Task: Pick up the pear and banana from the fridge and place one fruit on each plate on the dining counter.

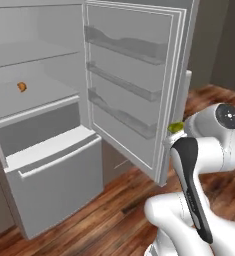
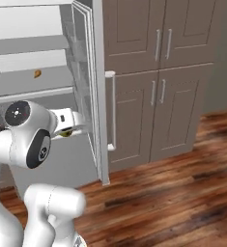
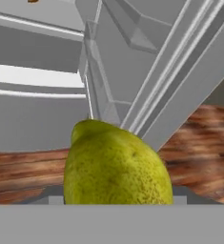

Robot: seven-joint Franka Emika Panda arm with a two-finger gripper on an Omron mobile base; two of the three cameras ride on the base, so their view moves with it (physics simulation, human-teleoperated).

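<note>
My gripper (image 2: 71,129) is shut on the yellow-green pear (image 3: 116,167), which looms large at the bottom of the hand view and hides the fingertips. From the base, the pear (image 1: 176,128) peeks out beside my arm, held in the air just in front of the open fridge door (image 1: 129,85). The pear (image 2: 65,133) hangs under the white hand, left of the door's edge. The fridge (image 1: 39,95) stands open with pale shelves. The plates and the dining counter are out of view.
The banana lies on a fridge shelf. The wide bottom drawer (image 1: 54,165) is shut. Tall taupe cabinets (image 2: 158,96) stand right of the door, above a wooden floor (image 2: 182,193).
</note>
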